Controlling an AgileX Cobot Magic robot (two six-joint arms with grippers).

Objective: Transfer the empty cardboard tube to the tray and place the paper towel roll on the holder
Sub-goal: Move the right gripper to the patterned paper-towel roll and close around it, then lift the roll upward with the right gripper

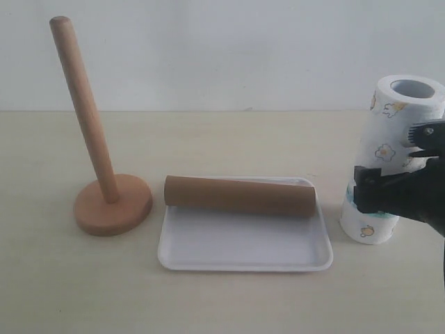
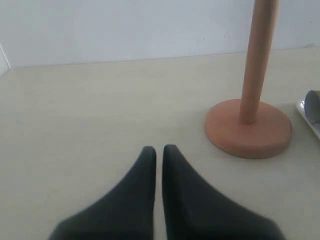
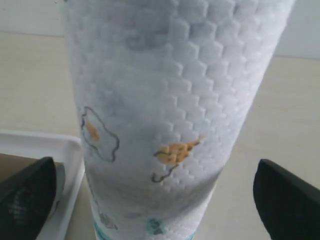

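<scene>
Nearest on the pale beige counter lies the shallow white rectangular tray with rounded corners. The long hollow brown cardboard tube already rests inside it on its side, along the far rim, so that half of the job looks done. Just right of the tray, apart from it, the thick white paper towel roll printed with small yellow figures stands on end, teal band low and open core facing up. The right gripper has its black jaws released and spread wide, one on each side of the roll's lower half. The wrist view shows a gap on both sides, so nothing is grasped. The step in hand reads as taking hold of the roll. The next move calls for closing firmly enough to carry soft paper without crushing it, then lifting it higher than the post, crossing left over the tray, lining the core up with the rounded tip and lowering. Left of the tray and a little farther back stands the light-brown wooden holder, a round disc base with a tall slim dowel, its post bare. The left gripper hangs short of that base with its jaws clenched on nothing.
</scene>
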